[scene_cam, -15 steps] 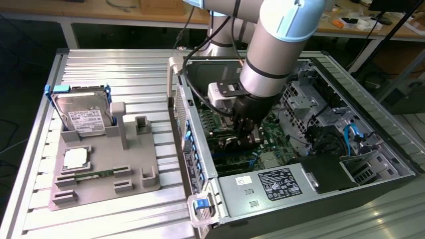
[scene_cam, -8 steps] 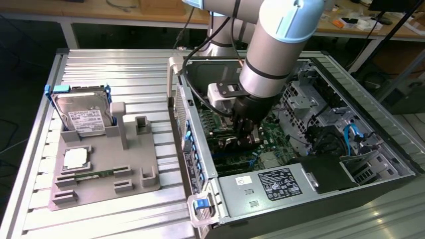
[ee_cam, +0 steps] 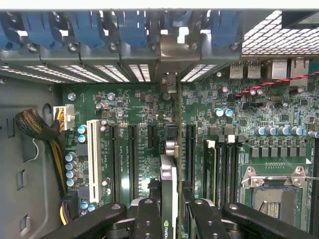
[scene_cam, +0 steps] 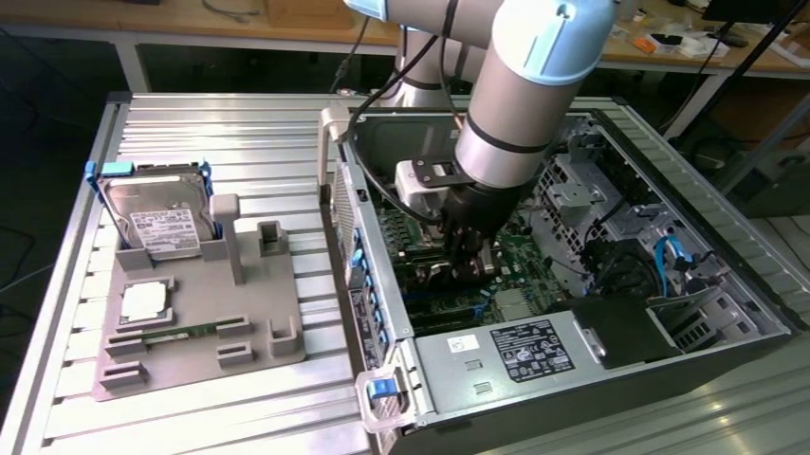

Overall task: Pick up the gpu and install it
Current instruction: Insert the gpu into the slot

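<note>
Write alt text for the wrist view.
The gripper grips the gpu, seen edge-on and standing upright over the green motherboard among its slots. Blue clips line the case wall beyond, and an empty processor socket lies to one side.

gpu (ee_cam: pixel 168 181): black, silver edge, small green logo | gripper (ee_cam: pixel 169 211): black | motherboard (ee_cam: pixel 139 112): green | one long slot (ee_cam: pixel 93 159): white | case latches (ee_cam: pixel 133 25): blue | hard drive (scene_cam: pixel 158 223): silver, white label | tabletop (scene_cam: pixel 215 123): ribbed silver
</note>
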Motion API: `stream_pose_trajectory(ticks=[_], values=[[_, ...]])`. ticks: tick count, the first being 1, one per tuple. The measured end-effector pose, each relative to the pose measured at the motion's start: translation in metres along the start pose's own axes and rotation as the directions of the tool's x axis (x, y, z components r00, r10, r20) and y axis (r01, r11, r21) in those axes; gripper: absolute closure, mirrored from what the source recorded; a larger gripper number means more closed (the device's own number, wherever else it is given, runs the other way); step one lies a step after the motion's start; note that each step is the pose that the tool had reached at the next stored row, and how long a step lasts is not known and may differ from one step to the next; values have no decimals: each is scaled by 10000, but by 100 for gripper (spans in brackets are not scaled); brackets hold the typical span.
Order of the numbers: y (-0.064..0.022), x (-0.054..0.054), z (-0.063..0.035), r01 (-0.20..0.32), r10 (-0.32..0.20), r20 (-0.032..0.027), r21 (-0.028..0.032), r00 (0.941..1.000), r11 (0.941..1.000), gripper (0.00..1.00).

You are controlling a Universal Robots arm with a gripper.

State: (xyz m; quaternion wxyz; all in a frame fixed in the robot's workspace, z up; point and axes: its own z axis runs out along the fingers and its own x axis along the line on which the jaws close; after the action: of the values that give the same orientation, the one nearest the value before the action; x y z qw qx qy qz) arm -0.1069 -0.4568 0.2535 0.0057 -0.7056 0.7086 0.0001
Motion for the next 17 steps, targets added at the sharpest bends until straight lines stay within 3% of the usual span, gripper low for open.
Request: stream_pose_trajectory(ticks=[17], values=[[8, 2, 115, -1, 1, 3, -1, 10000, 10000, 73]])
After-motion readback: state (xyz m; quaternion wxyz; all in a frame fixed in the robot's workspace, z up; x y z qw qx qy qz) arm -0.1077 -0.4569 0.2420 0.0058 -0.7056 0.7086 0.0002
